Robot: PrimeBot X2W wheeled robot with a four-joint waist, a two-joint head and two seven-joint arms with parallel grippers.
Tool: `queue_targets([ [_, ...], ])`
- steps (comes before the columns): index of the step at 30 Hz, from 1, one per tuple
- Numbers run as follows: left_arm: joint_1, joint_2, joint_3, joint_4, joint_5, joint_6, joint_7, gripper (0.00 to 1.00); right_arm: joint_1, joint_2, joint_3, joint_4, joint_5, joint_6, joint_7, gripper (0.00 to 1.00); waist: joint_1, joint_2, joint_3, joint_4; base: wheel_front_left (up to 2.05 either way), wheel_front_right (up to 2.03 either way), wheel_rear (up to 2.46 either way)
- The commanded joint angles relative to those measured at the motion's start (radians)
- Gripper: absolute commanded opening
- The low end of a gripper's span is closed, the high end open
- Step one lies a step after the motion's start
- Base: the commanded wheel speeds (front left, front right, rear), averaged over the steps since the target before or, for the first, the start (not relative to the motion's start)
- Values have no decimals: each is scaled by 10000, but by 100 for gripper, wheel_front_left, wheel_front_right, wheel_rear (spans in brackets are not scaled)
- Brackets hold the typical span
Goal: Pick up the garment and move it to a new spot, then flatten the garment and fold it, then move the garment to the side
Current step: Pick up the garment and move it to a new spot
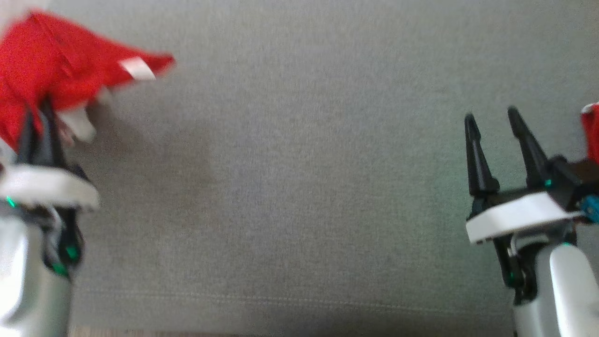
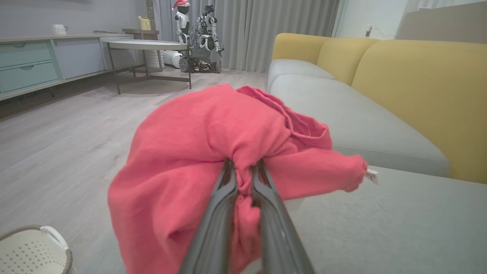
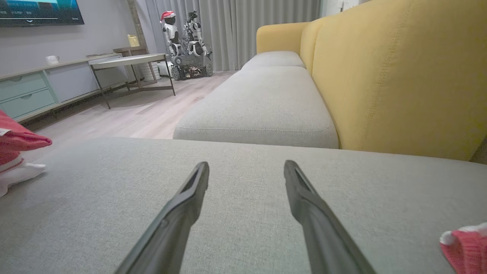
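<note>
Garment of red cloth hangs bunched at the left end of the grey sofa seat, a fold of it pinched between the nearly closed fingers of the left gripper, and a small white tag sticks out from the end nearest the seat. Right gripper hovers over the right part of the seat with its fingers spread wide and nothing between them, just beside a second red piece with white trim. A pale basket stands on the wooden floor below the garment, and the yellow backrest rises behind the seat.
</note>
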Motion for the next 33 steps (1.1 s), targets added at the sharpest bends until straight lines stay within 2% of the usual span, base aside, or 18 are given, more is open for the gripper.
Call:
queue_targets([
  [1, 47, 338, 404, -771, 39, 145, -61, 0, 45, -22, 165, -278, 110, -7, -106, 100, 0, 0, -616, -45, 0, 0, 0],
  [5, 1616, 156, 219, -2500, 218, 716, 396, 0, 543, -22, 224, -84, 386, -7, -166, 100, 0, 0, -1285, -125, 0, 0, 0],
  [9, 2786, 114, -76, -3889, 404, 1098, 1060, 0, 1001, -22, 214, -31, 585, -7, -177, 100, 0, 0, -1683, -160, 0, 0, 0],
  [16, 3615, 34, -516, -5247, 478, 1317, 1748, 0, 1333, -22, 257, -135, 767, -7, -125, 100, 0, 0, -2010, -544, 0, 0, 0],
  [25, 2837, -597, -1741, -4871, 440, 612, 1622, 0, 1267, -22, 506, -274, 918, -7, -17, 100, 0, 0, -1885, -1666, 0, 0, 0],
  [33, 903, -1765, -3004, -2831, 463, -348, 1065, 0, 944, -22, 688, -344, 1101, -7, -86, 100, 0, 0, -1172, -3014, 0, 0, 0],
])
